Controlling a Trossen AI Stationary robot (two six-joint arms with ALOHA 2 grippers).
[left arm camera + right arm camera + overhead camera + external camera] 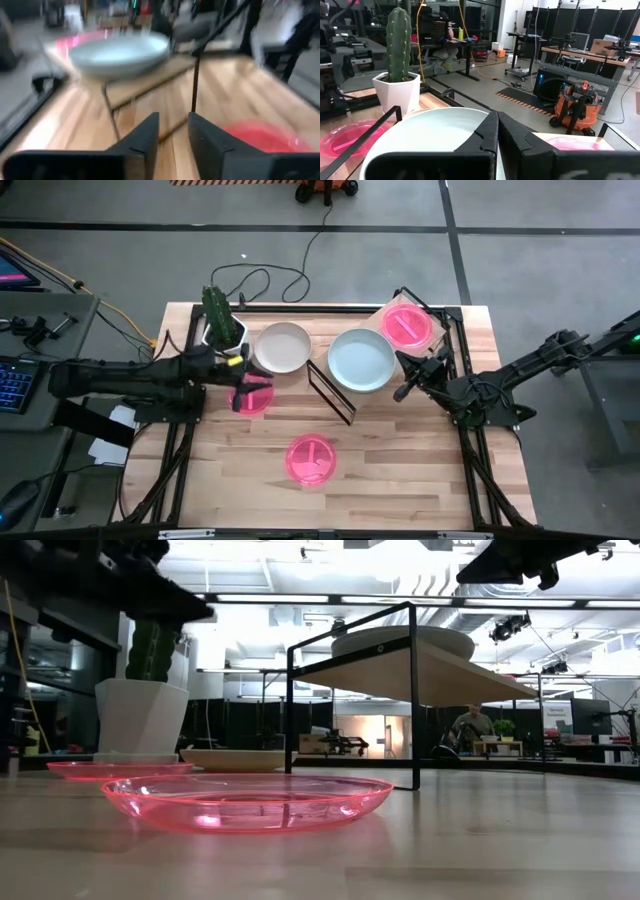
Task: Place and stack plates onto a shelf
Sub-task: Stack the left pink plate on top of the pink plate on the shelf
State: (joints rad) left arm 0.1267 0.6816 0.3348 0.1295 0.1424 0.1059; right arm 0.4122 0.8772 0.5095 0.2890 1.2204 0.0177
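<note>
On shelf (432, 338): two plates (362, 360)

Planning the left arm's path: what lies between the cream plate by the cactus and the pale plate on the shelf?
In the high view, only the shelf's black frame end and bare tabletop separate the cream plate from the pale plate.

Three translucent bright pink plates glow here, the front one (311, 458), one at left (251, 396) and one on the light plywood shelf (408, 326), alongside a pale grey-green plate (361, 360), a cream-white plate (282, 346) and a green cactus (220, 315) in its white pot (141, 716).
</note>
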